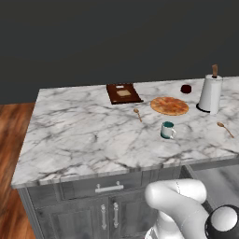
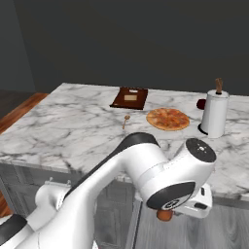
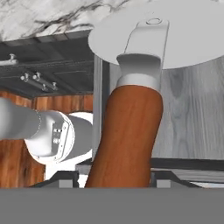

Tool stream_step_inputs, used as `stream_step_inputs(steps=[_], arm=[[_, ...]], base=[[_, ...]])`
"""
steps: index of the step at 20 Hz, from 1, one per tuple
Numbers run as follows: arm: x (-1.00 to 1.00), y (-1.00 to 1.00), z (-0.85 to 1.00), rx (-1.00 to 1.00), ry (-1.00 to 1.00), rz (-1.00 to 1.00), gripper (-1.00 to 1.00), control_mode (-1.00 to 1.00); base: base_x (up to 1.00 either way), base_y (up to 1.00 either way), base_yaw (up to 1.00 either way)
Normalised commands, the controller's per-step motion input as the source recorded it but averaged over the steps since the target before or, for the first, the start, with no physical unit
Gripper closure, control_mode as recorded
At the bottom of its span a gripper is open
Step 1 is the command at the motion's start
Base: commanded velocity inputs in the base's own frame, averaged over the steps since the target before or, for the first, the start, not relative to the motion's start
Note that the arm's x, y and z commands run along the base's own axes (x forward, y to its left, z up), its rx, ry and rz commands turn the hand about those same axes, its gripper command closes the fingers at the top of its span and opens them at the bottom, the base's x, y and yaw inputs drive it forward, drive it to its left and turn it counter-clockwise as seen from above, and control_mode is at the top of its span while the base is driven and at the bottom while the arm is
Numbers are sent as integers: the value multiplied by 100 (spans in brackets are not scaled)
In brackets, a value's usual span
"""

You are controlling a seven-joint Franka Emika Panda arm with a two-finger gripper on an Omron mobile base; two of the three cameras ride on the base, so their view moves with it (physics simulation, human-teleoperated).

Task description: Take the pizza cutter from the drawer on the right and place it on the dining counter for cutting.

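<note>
You've got the pizza cutter [image 3: 131, 113] pinched by its brown handle in the gripper [image 3: 111, 179], low over the open drawer [image 3: 192, 113], so lift clear and carry it up onto the dining counter [image 1: 88, 135] near the pizza [image 1: 169, 106].

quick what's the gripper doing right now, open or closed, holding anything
Gripper: closed on the pizza cutter, gripping its brown wooden handle, round blade pointing away from the hand.
</note>
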Motion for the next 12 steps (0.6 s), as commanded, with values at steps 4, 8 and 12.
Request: stream_step_inputs(steps=[4, 8, 12], arm=[[44, 35, 57, 0, -8, 0, 100, -100], [67, 15, 41, 0, -7, 0, 100, -100], [82, 5, 27, 0, -7, 0, 100, -100]], base=[[0, 0, 0], [0, 0, 0], [0, 0, 0]])
